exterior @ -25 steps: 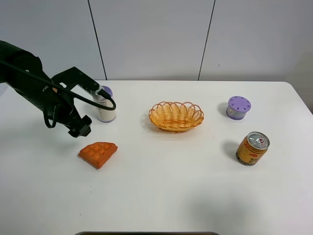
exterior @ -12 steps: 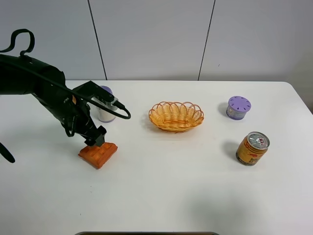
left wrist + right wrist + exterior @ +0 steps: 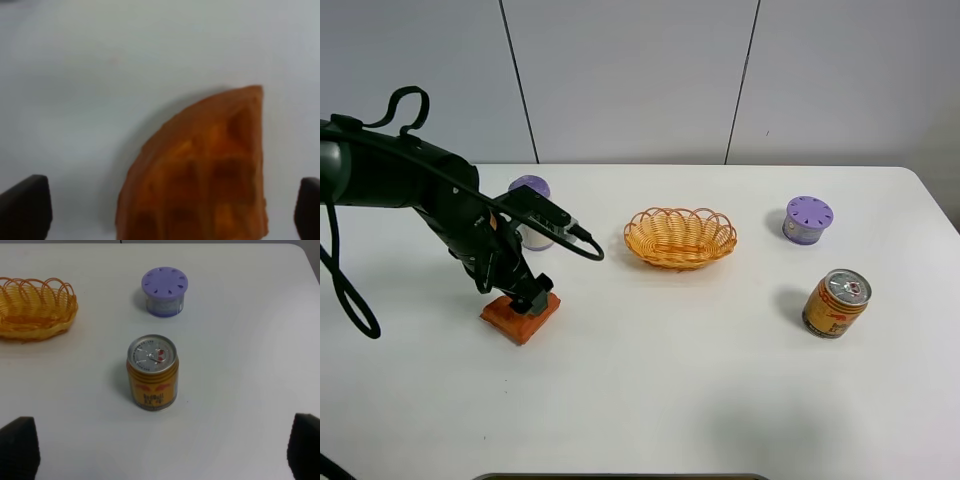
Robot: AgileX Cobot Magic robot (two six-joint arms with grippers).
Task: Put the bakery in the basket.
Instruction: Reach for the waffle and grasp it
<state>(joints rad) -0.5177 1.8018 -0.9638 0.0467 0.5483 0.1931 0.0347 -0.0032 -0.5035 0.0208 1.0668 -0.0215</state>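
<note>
Bakery [image 3: 506, 314]: waffle wedge lying flat on the table [image 3: 670, 390], well apart from the basket [image 3: 680, 256]. The left gripper [image 3: 532, 298] is low over it, jaws spread on either side and not touching. Step in hand: the grasp. The next move likely calls for lowering, pinching the wedge, lifting it and carrying it to the basket. The right gripper [image 3: 162, 450] is idle, jaws spread.

Woven wicker basket [image 3: 680, 238], matt waffle-textured bakery [image 3: 205, 175], shiny metal can [image 3: 152, 373]
</note>
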